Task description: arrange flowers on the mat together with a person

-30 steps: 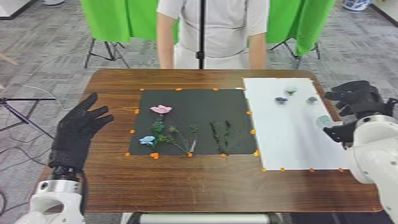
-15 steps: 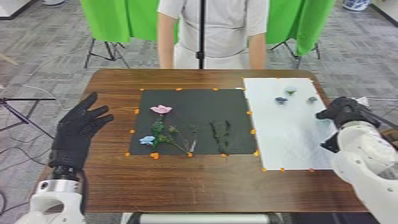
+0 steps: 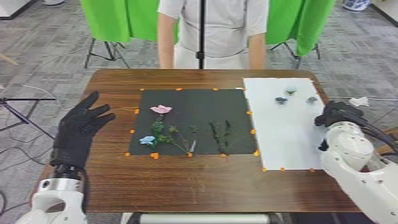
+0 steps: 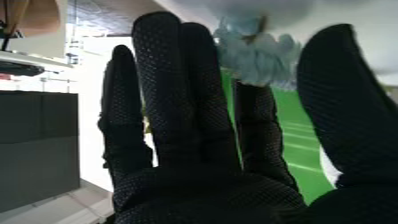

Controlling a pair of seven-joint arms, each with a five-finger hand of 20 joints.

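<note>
The brown wooden desk carries everything, its near part bare. On its right lies a long white rectangular sheet; beside that, an oblong black mat holds the arrangement.

The black-gloved right hand is at the sheet's outer edge, its fingers straight and spread, with the thumb standing apart. A ruffled pale blue-green flower shows by the fingertips in the wrist view; whether they touch it, I cannot tell, but nothing is curled round it. The black-gloved left hand is off the mat's left side, fingers loosely open and holding nothing.

On the mat, two thin dark-green leafy stems lie to the right. A pink open bloom tops the leafy cluster on the left, with a light blue flower low beside it. Three small loose heads, one whitish and two greyish blue, sit on the sheet's far part.

The likeliest trouble is the pale flower: closing too soon could pinch only petals, tearing them or letting it drop, and a nudge outward could send it off the desk's edge. A low crossing could also sweep the loose heads or the light stems askew.
</note>
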